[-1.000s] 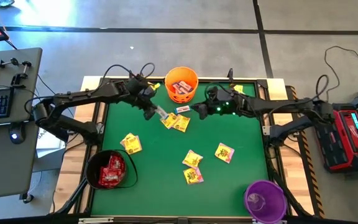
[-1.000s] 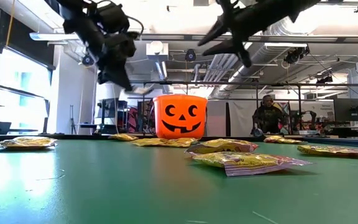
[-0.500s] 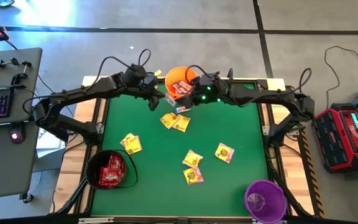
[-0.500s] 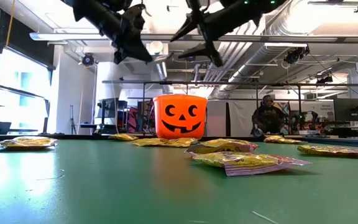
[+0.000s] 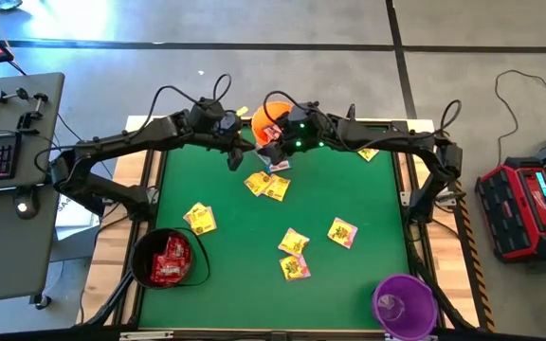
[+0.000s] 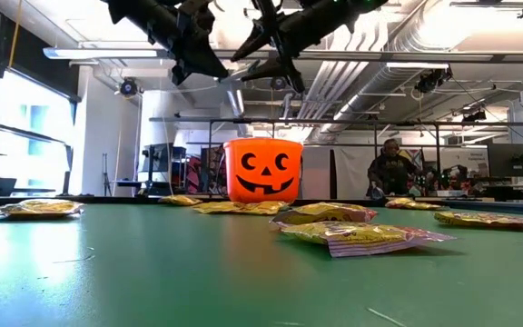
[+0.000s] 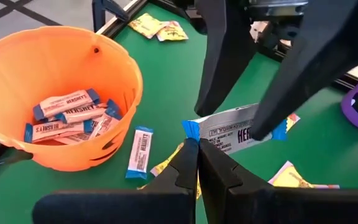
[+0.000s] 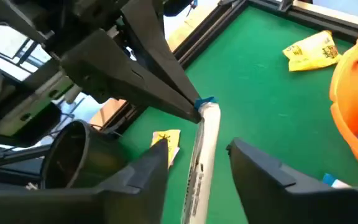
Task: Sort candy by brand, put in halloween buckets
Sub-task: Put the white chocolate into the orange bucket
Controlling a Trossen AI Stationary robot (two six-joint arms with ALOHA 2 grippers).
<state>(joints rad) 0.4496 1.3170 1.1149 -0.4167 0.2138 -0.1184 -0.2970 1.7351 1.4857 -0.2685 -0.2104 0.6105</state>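
Left gripper (image 7: 197, 146): we see its fingers pinched together on the blue end of a white-and-blue bar (image 7: 238, 129), held in the air beside the orange bucket (image 7: 17, 74).
Right gripper (image 8: 197, 165): we see its two fingers straddling the same bar (image 8: 201, 155), one on each side; gaps show, so it looks parted, not clamped.
Meeting point: in the overhead view both grippers come together at the far edge of the table (image 5: 368, 275), just in front of the orange bucket (image 5: 259, 118).
Orange bucket contents: several white-and-blue bars (image 7: 64, 115); one more bar (image 7: 140, 151) lies on the mat touching or just beside its wall.
Black bucket (image 5: 142, 270): near-left corner, red packets (image 5: 171, 259) inside.
Purple bucket (image 5: 404, 305): near-right corner.
Loose candy: yellow packets (image 5: 294, 242) scattered over the mat, some near the middle, a pair (image 5: 266, 185) under the grippers.
Low view: the jack-o'-lantern face (image 6: 262, 172) stands upright, arms above it.
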